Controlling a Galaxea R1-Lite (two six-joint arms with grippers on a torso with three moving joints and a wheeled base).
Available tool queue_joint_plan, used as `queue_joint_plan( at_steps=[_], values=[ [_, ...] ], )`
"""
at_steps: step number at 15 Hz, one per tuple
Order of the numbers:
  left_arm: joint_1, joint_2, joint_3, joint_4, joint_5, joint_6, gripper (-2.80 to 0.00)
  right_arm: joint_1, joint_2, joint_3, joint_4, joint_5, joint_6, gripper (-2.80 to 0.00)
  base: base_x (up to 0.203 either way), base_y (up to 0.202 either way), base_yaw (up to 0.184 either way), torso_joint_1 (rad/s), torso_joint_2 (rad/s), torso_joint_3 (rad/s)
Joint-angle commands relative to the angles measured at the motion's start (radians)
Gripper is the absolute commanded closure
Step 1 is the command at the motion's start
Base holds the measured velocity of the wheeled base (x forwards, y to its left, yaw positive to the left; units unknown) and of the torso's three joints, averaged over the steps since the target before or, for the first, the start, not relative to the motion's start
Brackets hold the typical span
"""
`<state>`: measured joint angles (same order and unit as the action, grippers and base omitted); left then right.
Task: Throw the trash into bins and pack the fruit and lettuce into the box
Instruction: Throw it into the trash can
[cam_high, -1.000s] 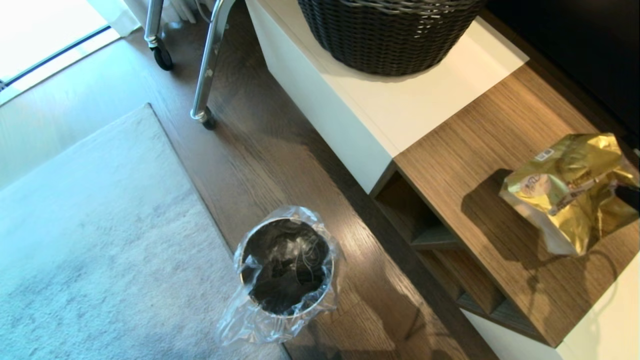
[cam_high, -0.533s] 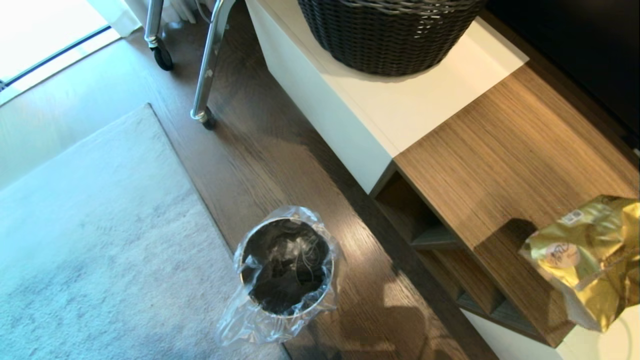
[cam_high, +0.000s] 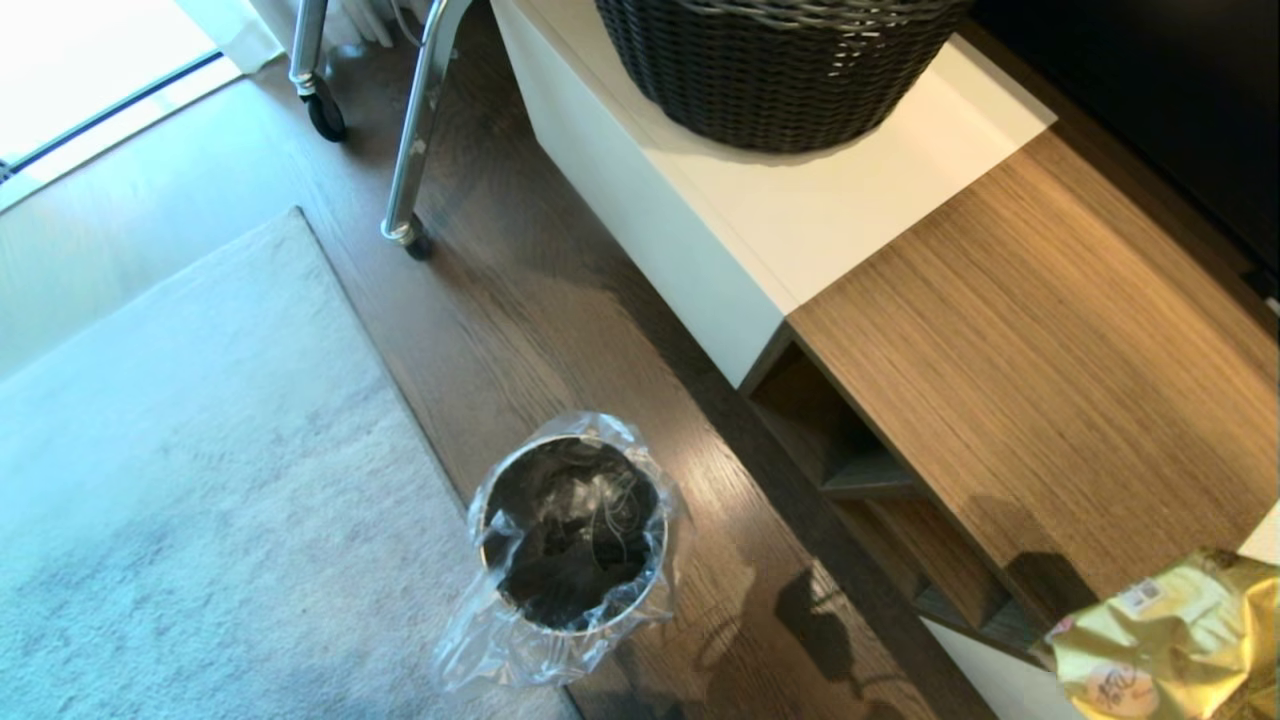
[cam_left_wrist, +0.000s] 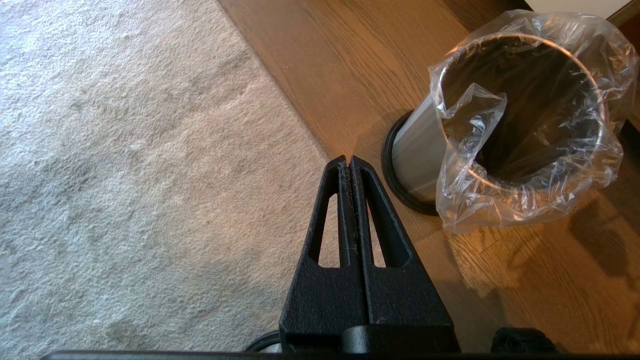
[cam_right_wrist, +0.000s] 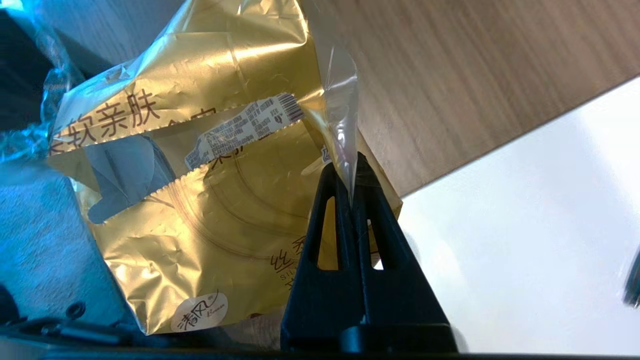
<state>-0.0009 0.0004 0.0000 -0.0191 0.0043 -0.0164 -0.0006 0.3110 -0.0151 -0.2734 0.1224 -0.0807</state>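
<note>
Your right gripper (cam_right_wrist: 351, 167) was clamped tight on a clear edge of the gold wrapper (cam_right_wrist: 200, 200), which hung at the lower right corner of the head view, past the front edge of the wooden counter (cam_high: 1020, 350). Your left gripper (cam_left_wrist: 348, 162) was fully closed on nothing, parked over the seam between rug (cam_left_wrist: 125, 150) and floor. The lined steel bin (cam_high: 572, 535) stood on the floor at lower centre, well apart from the wrapper.

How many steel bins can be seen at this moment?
1. The steel bin stands on the wood floor beside the rug, in front of the low cabinet, its clear liner open. A second bin may be out of frame.
</note>
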Motion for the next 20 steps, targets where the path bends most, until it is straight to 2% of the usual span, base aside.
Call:
queue_joint_plan(
  at_steps=[1, 3, 5, 12, 14, 15, 17, 20],
  values=[
    [0.0, 0.0, 0.0, -0.001, 0.0, 0.0, 0.0, 0.009, -0.155, 0.01, 0.113, 0.002, 0.0, 0.0, 0.0, 0.0, 0.0, 0.0, 0.0, 0.0],
    [0.0, 0.0, 0.0, -0.001, 0.0, 0.0, 0.0, 0.01, -0.24, -0.013, 0.245, 0.0, 0.004, 0.0, 0.0, 0.0, 0.0, 0.0, 0.0, 0.0],
    [-0.001, 0.0, 0.0, -0.001, 0.0, 0.0, 0.0, 0.009, -0.307, -0.031, 0.303, -0.002, 0.005, 0.0, 0.0, 0.0, 0.0, 0.0, 0.0, 0.0],
    [0.0, 0.001, 0.0, -0.001, 0.0, 0.0, 0.0, 0.008, -0.311, -0.024, 0.243, -0.004, -0.022, 0.0, 0.0, 0.0, 0.0, 0.0, 0.0, 0.0],
    [0.001, 0.0, 0.0, -0.001, 0.0, 0.0, 0.0, 0.008, -0.311, 0.0, 0.196, -0.004, -0.056, 0.0, 0.0, 0.0, 0.0, 0.0, 0.0, 0.0],
    [-0.001, 0.0, 0.0, -0.001, 0.0, 0.0, 0.0, 0.008, -0.311, 0.01, 0.184, -0.041, -0.046, 0.0, 0.0, 0.0, 0.0, 0.0, 0.0, 0.0],
    [-0.001, 0.001, 0.0, -0.001, 0.0, 0.0, 0.0, 0.008, -0.311, 0.013, 0.242, -0.112, -0.016, 0.0, 0.0, 0.0, 0.0, 0.0, 0.0, 0.0],
    [-0.001, 0.001, 0.0, -0.001, 0.0, 0.0, 0.0, 0.008, -0.311, 0.014, 0.273, -0.101, -0.004, 0.0, 0.0, 0.0, 0.0, 0.0, 0.0, 0.0]
  ],
)
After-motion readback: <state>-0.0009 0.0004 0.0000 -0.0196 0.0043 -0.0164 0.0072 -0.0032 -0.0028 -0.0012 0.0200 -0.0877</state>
